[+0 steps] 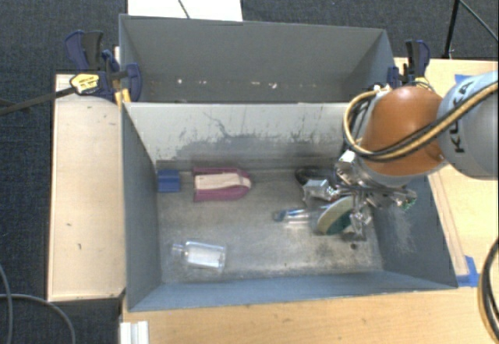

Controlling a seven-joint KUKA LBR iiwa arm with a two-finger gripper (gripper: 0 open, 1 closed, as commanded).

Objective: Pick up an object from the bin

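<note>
Closest to us rides the arm's orange cover (398, 132), at the right of the frame, above the grey bin (140, 210). Below it the gripper (347, 219) sits low over the right part of the bin floor, right at a rounded green and cream thing (330, 218). We cannot tell whether the gripper is apart, together or clamped on that thing, because its metal parts and the thing overlap from this angle.

Just left of it lies a small blue and clear piece (291, 215), and a dark thing (309, 176) rests a little above, near the back wall. Well apart, on the left of the floor, we see a purple and white pack (222, 185) with a blue block (168, 181) beside it, and a clear bottle (199, 255) toward the lower left.

We judge the approach as done. No grasp is confirmed, nothing is clearly off the floor, and the lift out of the bin remains.
</note>
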